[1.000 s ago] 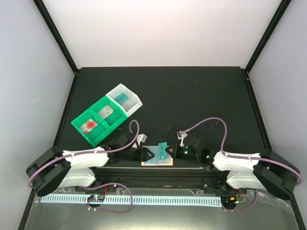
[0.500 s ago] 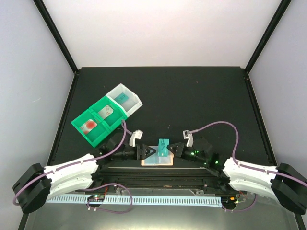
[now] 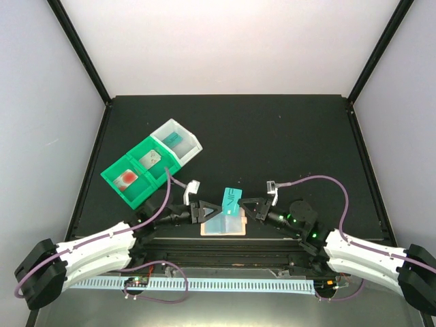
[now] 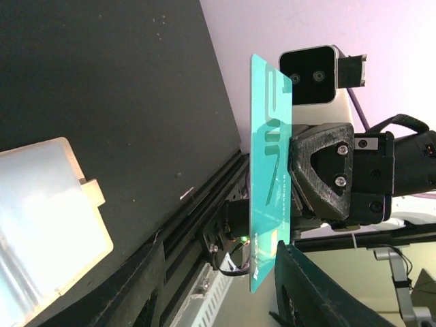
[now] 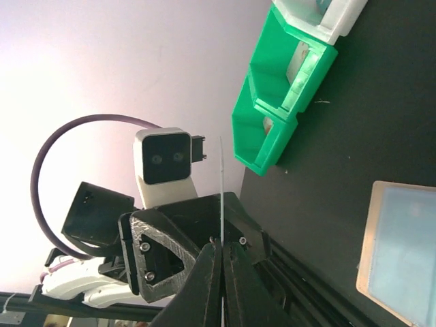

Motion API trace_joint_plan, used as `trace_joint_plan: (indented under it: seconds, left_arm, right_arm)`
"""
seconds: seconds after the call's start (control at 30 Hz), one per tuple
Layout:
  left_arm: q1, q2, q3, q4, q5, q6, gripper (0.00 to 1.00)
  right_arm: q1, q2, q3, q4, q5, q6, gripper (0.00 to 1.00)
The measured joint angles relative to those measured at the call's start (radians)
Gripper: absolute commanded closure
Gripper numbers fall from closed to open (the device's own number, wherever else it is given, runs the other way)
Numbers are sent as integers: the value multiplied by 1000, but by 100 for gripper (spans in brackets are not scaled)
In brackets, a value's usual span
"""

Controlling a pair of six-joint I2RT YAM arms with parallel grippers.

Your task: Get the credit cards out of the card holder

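Teal credit card (image 3: 230,201) is pinched by the right gripper (image 5: 221,249); it is held above the card holder (image 3: 223,227), laid open on the table (image 3: 286,143). Left gripper (image 3: 214,209) is seen with fingers spread beside the card.

Teal card (image 3: 230,201) aloft above open holder (image 3: 223,228)

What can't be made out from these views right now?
- Top view: whether cards remain in the card holder; the teal card overlaps it and detail is too small.
- Left wrist view: card holder cut by the left edge, washed out.
- Right wrist view: the teal card is edge-on in the right gripper, its face hidden.
- Left wrist view: whether the left gripper touches the card; the bottom edge cuts its fingers.
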Motion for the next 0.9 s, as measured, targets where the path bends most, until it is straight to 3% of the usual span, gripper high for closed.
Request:
trace_joint_plan:
  seconds: [0.1, 0.33, 0.6, 0.9]
  left_arm:
    - [-2, 31, -1, 45, 18, -14, 59]
    - [-6, 113, -2, 143, 73, -47, 97]
    - [-6, 92, -2, 167, 99, -39, 98]
    - [-6, -32, 36, -55, 174, 126, 98]
  right_arm:
    - [0, 9, -3, 29, -6, 19, 99]
    - [0, 35, -5, 54, -11, 32, 98]
    - [-2, -5, -2, -43, -23, -53, 81]
    - [-2, -253, 158, -486, -31, -348, 66]
